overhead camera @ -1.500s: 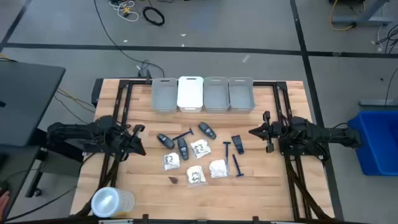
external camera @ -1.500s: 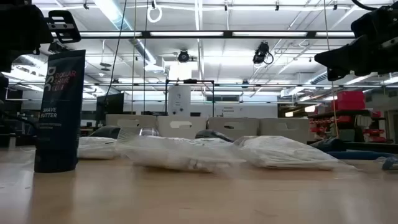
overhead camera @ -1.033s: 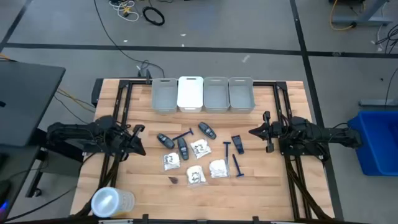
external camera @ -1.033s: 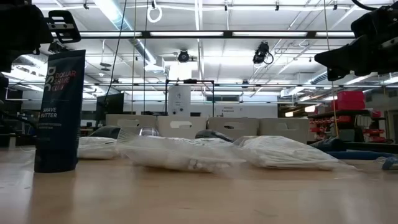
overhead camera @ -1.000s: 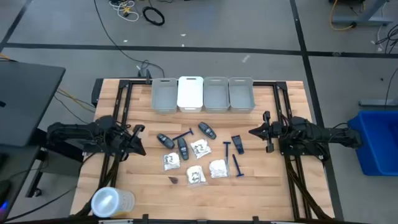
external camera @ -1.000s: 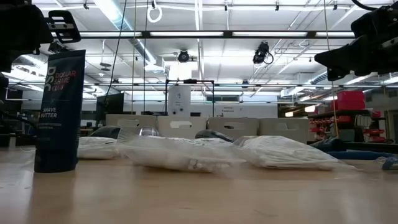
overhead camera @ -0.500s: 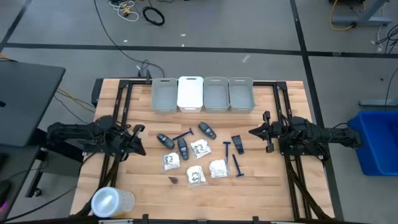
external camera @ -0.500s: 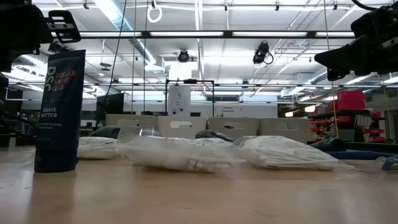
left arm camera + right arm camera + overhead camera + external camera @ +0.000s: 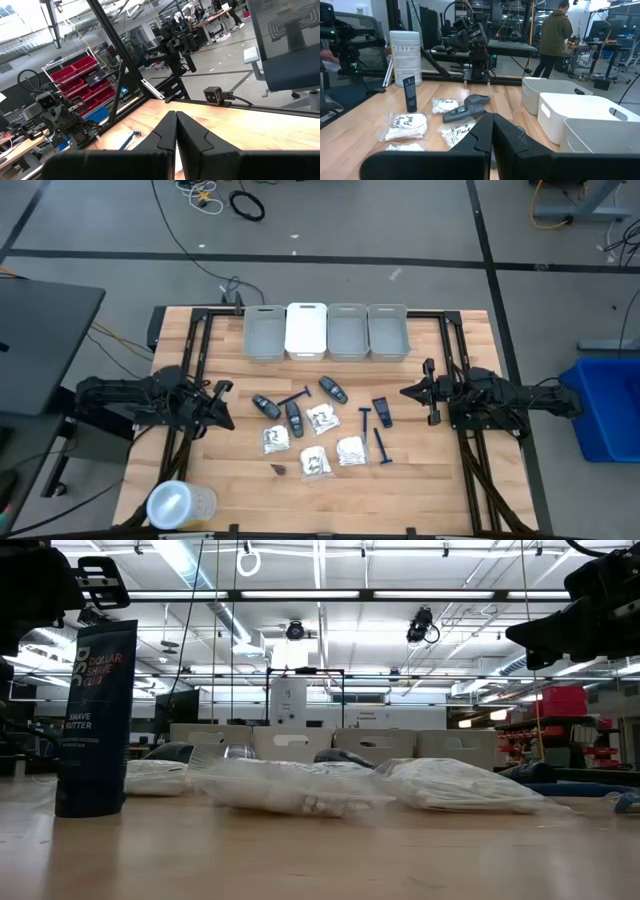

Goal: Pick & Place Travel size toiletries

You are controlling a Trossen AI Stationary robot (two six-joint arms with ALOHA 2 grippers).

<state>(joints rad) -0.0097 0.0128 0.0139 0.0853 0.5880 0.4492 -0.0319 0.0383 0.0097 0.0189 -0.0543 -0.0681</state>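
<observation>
On the desk (image 9: 200, 470), four bins (image 9: 326, 332) line the 12 o'clock edge, and the travel size toiletries (image 9: 318, 425) lie scattered at the centre between the left end effector (image 9: 224, 405) at 9 o'clock and the right end effector (image 9: 412, 393) at 3 o'clock, each with its fingers pressed together and empty. The low view blurs the white packets (image 9: 300, 785) into one heap and shows the razors only at its right edge. Only that view shows print on the dark tube (image 9: 97, 718); from above it is a small dark speck (image 9: 280, 469), while the white canister (image 9: 180, 505) at 7 o'clock shows there.

Bright even overhead lighting; ceiling strips (image 9: 300, 595) glare; near packets (image 9: 300, 790) blurred; shadows faint.
</observation>
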